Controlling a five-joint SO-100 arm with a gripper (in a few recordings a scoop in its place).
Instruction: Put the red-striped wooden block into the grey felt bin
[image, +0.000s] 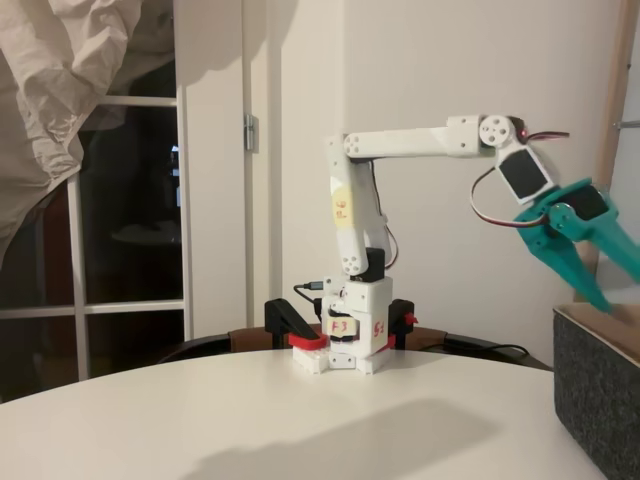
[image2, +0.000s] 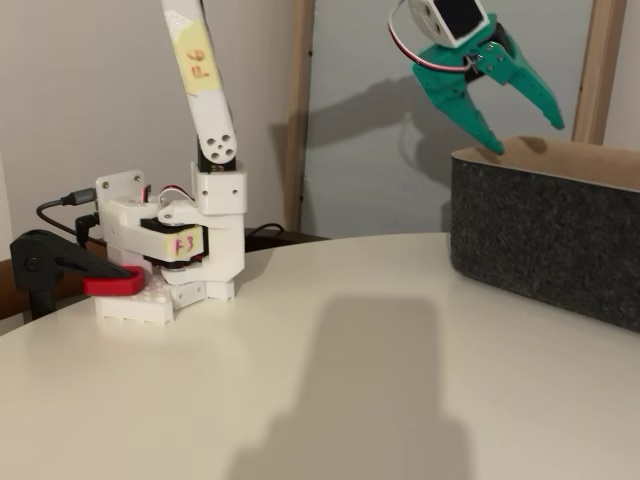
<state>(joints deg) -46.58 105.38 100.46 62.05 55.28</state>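
Two teal fingers of the gripper (image2: 524, 137) stand spread apart with nothing between them, their tips hanging just above the rim of the grey felt bin (image2: 560, 235); in the other fixed view the gripper (image: 612, 290) points down over the bin (image: 598, 390) at the right edge. The red-striped wooden block cannot be made out; the bin's inside is hidden by its walls. The white arm (image: 400, 142) reaches out from its base, clamped to the round white table (image: 300, 420).
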